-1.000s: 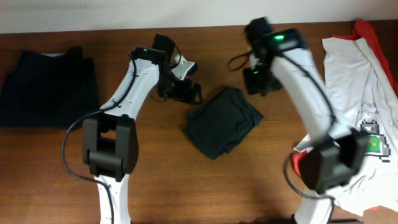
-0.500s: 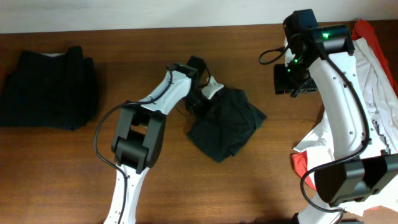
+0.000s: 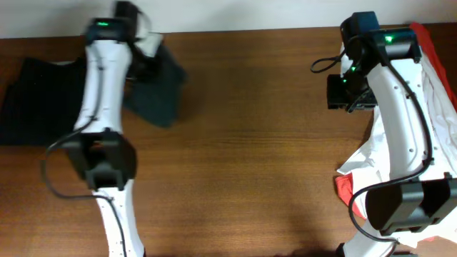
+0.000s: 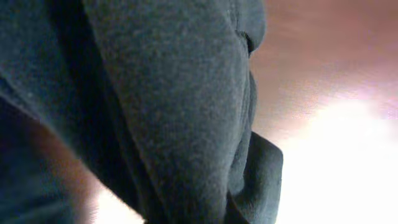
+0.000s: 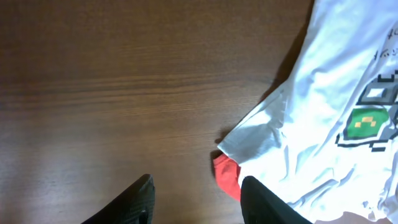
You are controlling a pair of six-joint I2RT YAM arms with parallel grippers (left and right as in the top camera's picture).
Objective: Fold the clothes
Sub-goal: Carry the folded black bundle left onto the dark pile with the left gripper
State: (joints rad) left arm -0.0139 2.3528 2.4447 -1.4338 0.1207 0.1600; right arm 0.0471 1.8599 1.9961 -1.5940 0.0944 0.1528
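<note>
Overhead: the left arm (image 3: 100,78) is reaching to the upper left of the frame. The left fingers (image 3: 146,44) are showing as a blurred dark patch, clamped on a dark folded T-shirt (image 3: 157,96) that is hanging over the brown bench (image 3: 250,143). A stack of dark clothes (image 3: 43,100) is lying at the left edge, just beside it. The right arm (image 3: 400,121) is standing at the upper right. A white T-shirt (image 3: 439,107) and a red one (image 3: 423,32) are lying crumpled along the right edge.

Left wrist: the dark folded T-shirt (image 4: 155,112) is filling much of the frame and hiding the fingers. Blurred bench (image 4: 311,62) is showing at the upper right.

Right wrist: the right fingers (image 5: 140,199) are standing apart at the bottom of the frame, gripping nothing, over bare bench (image 5: 124,81). The white T-shirt (image 5: 323,112), with a green pixel graphic, is covering the right side. A red corner (image 5: 227,177) is peeking out under its edge, close to the fingers but apart from them.
</note>
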